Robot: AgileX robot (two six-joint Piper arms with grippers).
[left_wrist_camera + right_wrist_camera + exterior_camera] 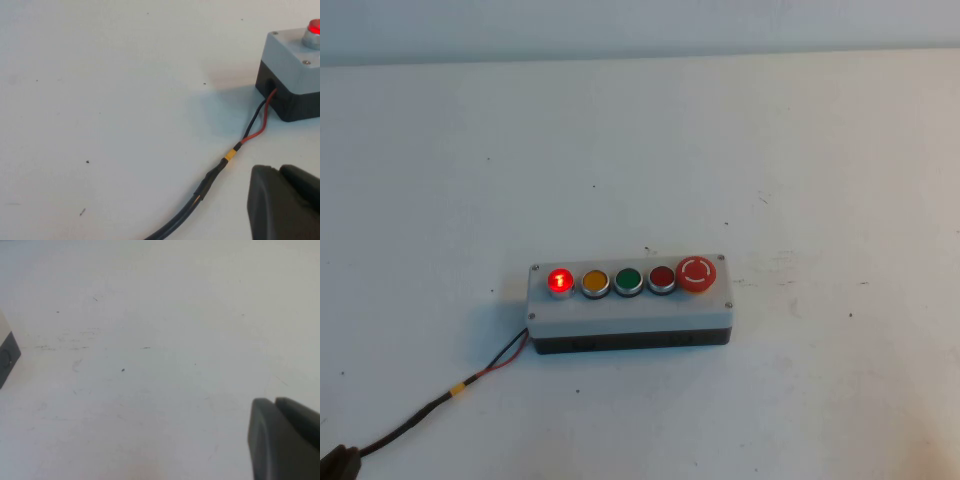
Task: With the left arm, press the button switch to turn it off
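Note:
A grey button box with a black base lies in the middle of the table. Its leftmost button glows red. Beside it stand a yellow, a green and a dark red button, then a large red mushroom button. My left gripper is shut and empty. It hovers low near the table's front left, beside the box's cable and short of the box and its lit button. Only its dark tip shows in the high view. My right gripper is shut and empty over bare table.
A black cable with red and black wires and a yellow band runs from the box's left end to the front left corner. A corner of the box shows in the right wrist view. The white table surrounds the box.

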